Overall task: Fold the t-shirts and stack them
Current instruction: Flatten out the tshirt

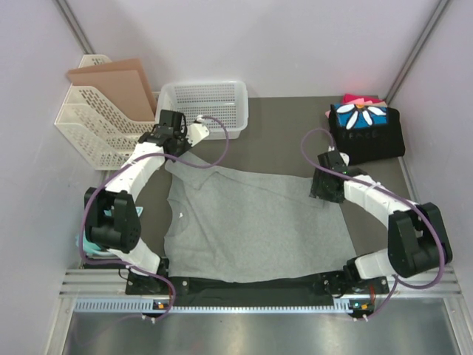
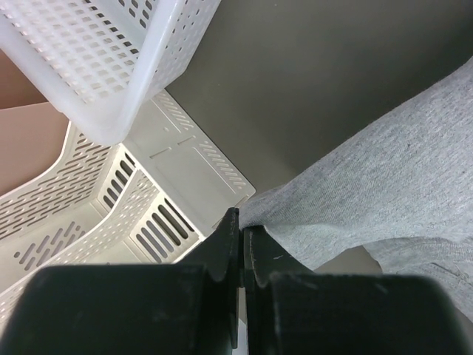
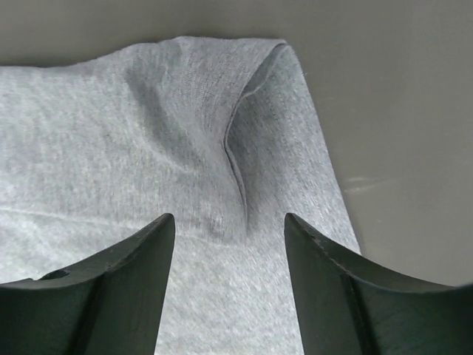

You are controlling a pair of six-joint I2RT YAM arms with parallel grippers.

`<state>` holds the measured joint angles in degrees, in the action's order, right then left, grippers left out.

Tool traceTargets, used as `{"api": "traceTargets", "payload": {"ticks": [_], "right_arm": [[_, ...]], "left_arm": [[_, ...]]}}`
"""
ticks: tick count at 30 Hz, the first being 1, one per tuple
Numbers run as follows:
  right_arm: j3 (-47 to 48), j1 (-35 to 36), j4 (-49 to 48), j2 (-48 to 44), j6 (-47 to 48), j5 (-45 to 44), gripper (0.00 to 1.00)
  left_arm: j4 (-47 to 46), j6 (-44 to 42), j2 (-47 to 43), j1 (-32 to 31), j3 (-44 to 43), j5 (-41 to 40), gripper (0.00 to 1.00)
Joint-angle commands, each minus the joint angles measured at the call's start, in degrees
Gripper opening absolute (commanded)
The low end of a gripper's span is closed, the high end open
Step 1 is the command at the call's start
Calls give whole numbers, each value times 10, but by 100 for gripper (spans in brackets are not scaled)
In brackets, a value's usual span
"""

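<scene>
A light grey t-shirt [image 1: 251,222] lies spread flat in the middle of the dark surface [image 1: 281,126]. In the upper left of the overhead frame, the left end effector [image 1: 174,146] is clenched on the shirt's far corner, near a white mesh basket [image 1: 205,106] and cream file trays [image 1: 92,122]. At the shirt's right edge, the right end effector [image 1: 324,192] is released, jaws apart above creased cloth. In the upper right sits a folded black shirt with a blue panel and white daisy [image 1: 366,129], on pink and red shirts [image 1: 361,99].
</scene>
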<state>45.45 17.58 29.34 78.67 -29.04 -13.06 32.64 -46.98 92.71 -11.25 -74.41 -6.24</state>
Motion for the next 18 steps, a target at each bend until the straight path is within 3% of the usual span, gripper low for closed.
{"api": "traceTargets", "payload": {"ticks": [1, 14, 17, 18], "right_arm": [[-3, 5, -49, 28, -13, 17, 59], [-25, 0, -87, 62, -18, 36, 42], [-24, 1, -94, 72, -19, 39, 33], [-24, 0, -95, 77, -19, 39, 26]], "left_arm": [[-23, 5, -22, 1, 3, 6, 0], [-39, 25, 8, 1, 4, 1, 0], [-41, 28, 12, 1, 4, 2, 0], [-43, 29, 14, 1, 4, 3, 3]]}}
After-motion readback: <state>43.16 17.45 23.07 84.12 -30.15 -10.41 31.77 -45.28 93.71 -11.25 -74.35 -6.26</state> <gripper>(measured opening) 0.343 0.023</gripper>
